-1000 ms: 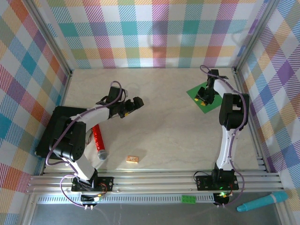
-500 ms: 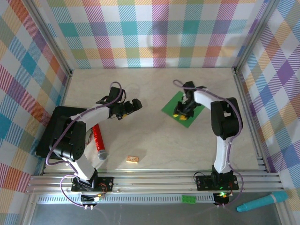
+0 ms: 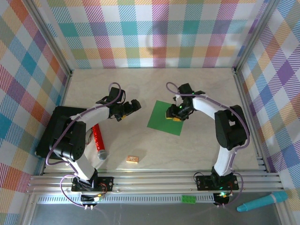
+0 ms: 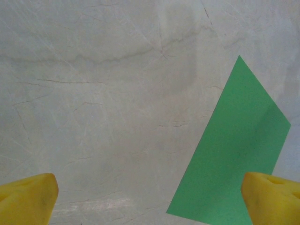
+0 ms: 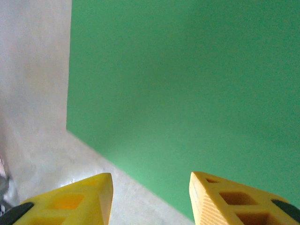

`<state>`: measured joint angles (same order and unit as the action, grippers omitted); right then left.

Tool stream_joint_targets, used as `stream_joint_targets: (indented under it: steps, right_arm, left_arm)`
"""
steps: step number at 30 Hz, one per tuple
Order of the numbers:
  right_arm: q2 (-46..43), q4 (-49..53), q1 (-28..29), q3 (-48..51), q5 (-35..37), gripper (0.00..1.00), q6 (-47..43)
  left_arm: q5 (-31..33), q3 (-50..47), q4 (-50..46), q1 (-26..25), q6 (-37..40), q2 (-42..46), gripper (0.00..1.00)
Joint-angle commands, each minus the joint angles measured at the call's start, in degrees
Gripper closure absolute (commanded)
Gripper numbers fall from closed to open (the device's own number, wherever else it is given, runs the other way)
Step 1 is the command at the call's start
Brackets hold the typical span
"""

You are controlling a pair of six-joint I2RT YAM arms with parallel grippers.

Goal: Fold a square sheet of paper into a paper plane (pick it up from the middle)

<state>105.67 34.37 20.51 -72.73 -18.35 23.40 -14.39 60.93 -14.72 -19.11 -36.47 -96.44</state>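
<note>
Slid to mid-table, the square sheet of paper lies flat; right gripper half-parted above it, left gripper wide, both empty. Looks flimsy, slick: pinch its middle.

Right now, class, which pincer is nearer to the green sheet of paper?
Right. The right pincer is over the right edge of the paper. The left pincer is off to its left, above bare table, apart from it.
</note>
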Motion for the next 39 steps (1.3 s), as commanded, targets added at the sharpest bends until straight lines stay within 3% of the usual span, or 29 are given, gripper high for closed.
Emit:
stream_joint_targets:
  steps: [1, 10, 22, 27, 32, 35, 39]
  right_arm:
    - [1.9, -0.3, -2.5, 1.2, 7.3, 0.53, 6.8]
    - [6.7, -1.4, -3.0, 0.0, 4.8, 0.55, 7.0]
    - [12.2, 0.1, 4.5, -3.7, 0.2, 0.58, -1.4]
    - [12.6, -0.4, 6.5, -6.1, -3.5, 0.58, 2.8]
    - [6.0, -2.5, 5.6, -4.3, 1.2, 0.56, 12.7]
    - [0.6, -5.1, 2.6, -0.7, 4.0, 0.52, 16.6]
    - [-4.0, -6.3, -0.9, 3.5, 8.7, 0.33, 17.6]
  left_arm:
    - [-2.0, 1.0, 0.2, -0.9, -1.1, -0.7, 0.00]
    - [-5.4, 2.7, -0.3, -3.1, -0.3, -2.6, 0.00]
    - [-5.8, 5.6, -5.3, -6.6, 1.1, -5.8, 0.02]
    - [-2.4, 6.9, -8.4, -9.4, -0.5, -7.5, 0.03]
    - [1.9, 9.8, -12.3, -12.3, -0.8, -8.7, 0.02]
    - [4.1, 12.4, -15.4, -14.3, 0.7, -10.1, 0.02]
    - [7.7, 18.3, -22.0, -16.9, 4.9, -13.6, 0.00]
